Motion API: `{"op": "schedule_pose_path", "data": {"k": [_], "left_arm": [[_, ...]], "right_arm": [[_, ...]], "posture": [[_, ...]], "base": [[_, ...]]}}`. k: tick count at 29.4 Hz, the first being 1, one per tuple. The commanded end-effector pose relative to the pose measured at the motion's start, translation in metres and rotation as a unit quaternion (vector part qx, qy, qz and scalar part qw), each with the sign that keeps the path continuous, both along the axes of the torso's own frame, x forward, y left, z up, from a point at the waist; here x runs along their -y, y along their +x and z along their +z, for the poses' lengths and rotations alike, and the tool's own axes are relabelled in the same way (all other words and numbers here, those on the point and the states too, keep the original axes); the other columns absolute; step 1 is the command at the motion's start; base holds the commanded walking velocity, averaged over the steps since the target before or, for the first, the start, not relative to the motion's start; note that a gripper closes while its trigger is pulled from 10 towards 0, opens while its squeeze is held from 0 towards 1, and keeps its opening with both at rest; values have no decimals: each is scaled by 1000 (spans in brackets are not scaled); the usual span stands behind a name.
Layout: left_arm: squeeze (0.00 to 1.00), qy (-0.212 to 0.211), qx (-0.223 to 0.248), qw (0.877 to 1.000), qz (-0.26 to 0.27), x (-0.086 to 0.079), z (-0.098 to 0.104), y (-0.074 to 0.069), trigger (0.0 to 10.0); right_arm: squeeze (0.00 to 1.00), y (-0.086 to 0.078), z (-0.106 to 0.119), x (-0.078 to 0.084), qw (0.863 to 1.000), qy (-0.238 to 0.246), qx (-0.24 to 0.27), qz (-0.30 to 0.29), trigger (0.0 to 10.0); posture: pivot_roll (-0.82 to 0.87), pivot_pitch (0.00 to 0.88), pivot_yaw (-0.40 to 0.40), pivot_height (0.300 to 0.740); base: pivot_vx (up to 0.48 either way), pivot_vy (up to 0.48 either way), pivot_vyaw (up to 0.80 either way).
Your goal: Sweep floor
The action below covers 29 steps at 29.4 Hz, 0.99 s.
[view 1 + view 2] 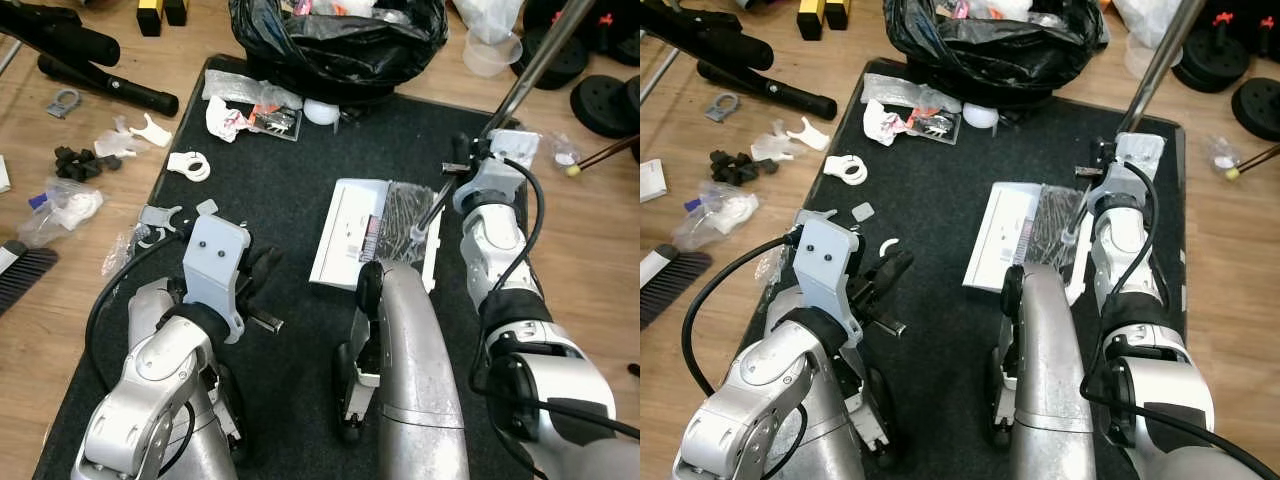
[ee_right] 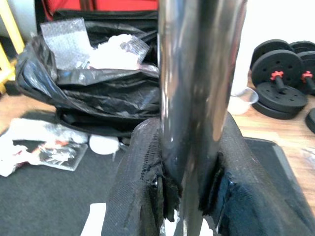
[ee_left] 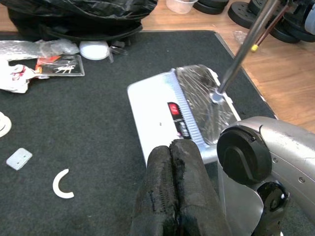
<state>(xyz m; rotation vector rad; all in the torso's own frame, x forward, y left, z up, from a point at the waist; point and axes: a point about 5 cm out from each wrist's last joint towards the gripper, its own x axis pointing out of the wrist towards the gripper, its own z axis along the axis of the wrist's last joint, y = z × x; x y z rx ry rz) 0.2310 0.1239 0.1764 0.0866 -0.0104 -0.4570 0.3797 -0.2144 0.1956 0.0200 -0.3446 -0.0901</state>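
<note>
The right hand (image 2: 189, 196) pinches a shiny metal pole (image 2: 197, 83) between its two black fingers (image 2: 135, 187). In the left eye view that hand (image 1: 478, 155) sits right of centre, and the pole (image 1: 545, 55) runs from the upper right corner down to a flat sweeper head (image 1: 375, 232) lying on the black mat (image 1: 290, 180) at mid-frame — a white plate with a dark bristled strip under clear wrap along its right side.

The left hand (image 3: 174, 191) is empty, its fingers (image 3: 160, 189) pressed together, and it hovers over the mat just left of the sweeper head; in the left eye view it (image 1: 262, 275) is in the lower left, below a grey wrist block.

Litter lies around the mat's upper left: a white C-shaped clip (image 3: 62, 183), a small clear tag (image 3: 19, 158), a white ring piece (image 1: 189, 165), crumpled paper (image 1: 222, 118) and a clear packet with red print (image 1: 272, 120). A white ball (image 1: 322, 111) rests against a stuffed black rubbish bag (image 1: 335, 40) at the top centre of the frame.

On the wooden floor (image 1: 40, 330), small plastic scraps (image 1: 70, 205) sit at the left, a dark brush head (image 1: 22, 275) at the left edge, and black weight discs (image 1: 605, 100) at the upper right.
</note>
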Motion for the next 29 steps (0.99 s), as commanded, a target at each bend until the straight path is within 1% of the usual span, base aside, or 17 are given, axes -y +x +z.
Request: {"op": "schedule_pose_path", "data": {"k": [1,2,4,7,8,11,17,25,26,27,28,29], "left_arm": [[0,1,-16,1000,-24,3,-4,-5,10000],[0,2,-16,1000,-25,3,-4,-6,10000],[0,2,-16,1000,-25,3,-4,-6,10000],[0,1,-16,1000,-25,3,-3,-6,10000],[0,1,-16,1000,-25,3,-3,-6,10000],[0,2,-16,1000,-25,2,-2,-8,10000],[0,3,-17,1000,-25,1,-1,-10,10000],[0,2,-18,1000,-25,1,0,-14,10000],[0,2,-19,1000,-24,0,1,-16,10000],[0,2,-19,1000,-24,0,1,-16,10000],[0,3,-20,1000,-24,-1,2,-17,10000],[0,3,-20,1000,-24,-1,2,-17,10000]], "right_arm": [[0,-1,12,2,999,21,48,11,10000],[0,0,14,-3,998,31,54,29,10000],[0,0,14,-3,998,31,54,29,10000],[0,6,9,-19,996,43,40,71,10000],[0,6,9,-19,996,43,40,71,10000],[0,9,5,-28,995,47,28,83,10000],[0,11,3,-34,994,51,22,94,10000],[0,11,1,-35,995,44,18,93,10000],[227,10,0,-34,995,34,16,91,10000],[227,10,0,-34,995,34,16,91,10000],[780,10,-1,-33,996,24,15,88,10000],[780,10,-1,-33,996,24,15,88,10000]], "posture": [[22,383,-83,395],[24,387,-81,395],[24,387,-81,395],[27,395,-80,395],[27,395,-80,395],[41,411,-76,395],[50,424,-74,395],[59,442,-71,395],[63,451,-68,395],[63,451,-68,395],[66,453,-65,395],[66,453,-65,395]], "base": [[0,0,0],[0,0,0],[0,0,0],[0,0,0],[0,0,0],[0,0,0],[0,0,0],[0,0,0],[0,0,0],[0,0,0],[0,0,0],[0,0,0]]}}
